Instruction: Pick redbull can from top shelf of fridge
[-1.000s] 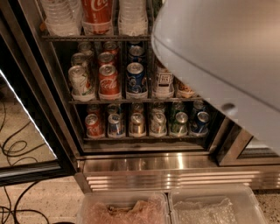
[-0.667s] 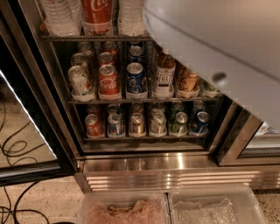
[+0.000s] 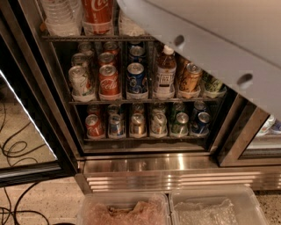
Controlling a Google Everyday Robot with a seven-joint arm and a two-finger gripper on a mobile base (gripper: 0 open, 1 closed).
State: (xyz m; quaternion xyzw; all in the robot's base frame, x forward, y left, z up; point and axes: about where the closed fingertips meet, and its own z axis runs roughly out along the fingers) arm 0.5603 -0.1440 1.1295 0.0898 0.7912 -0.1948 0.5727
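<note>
Arm link (image 3: 210,39), broad and white, covers the upper right of the fridge (image 3: 149,166); my hand is out of frame, open or closed I cannot tell. On the top shelf (image 3: 96,38) only bottles (image 3: 59,19) and a Coca-Cola can (image 3: 97,11) show at left, so the redbull can probably stands upright behind that link

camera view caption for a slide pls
Robot arm looms over an open fridge stocked with drink cans; the gripper is out of view.
</note>
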